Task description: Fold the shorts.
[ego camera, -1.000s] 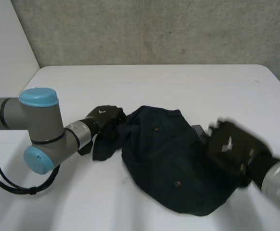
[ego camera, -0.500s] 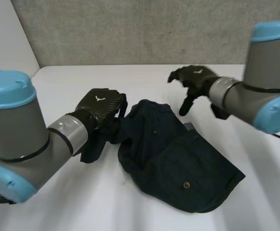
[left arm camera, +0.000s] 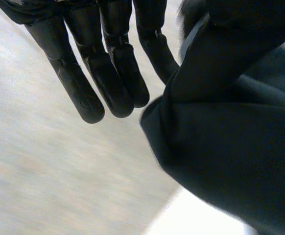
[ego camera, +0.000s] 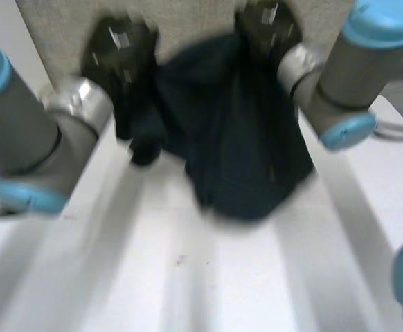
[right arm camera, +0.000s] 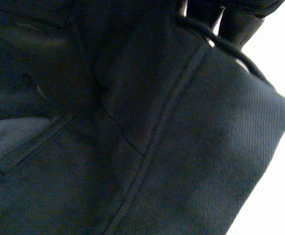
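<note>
Aloft, shorts [ego camera: 236,138] in left hand [ego camera: 118,48], right hand [ego camera: 267,28]

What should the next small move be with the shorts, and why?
Probably ease the left hand and right hand apart before lowering: the shorts hang bunched between them above the table, too crumpled to lay flat.
</note>
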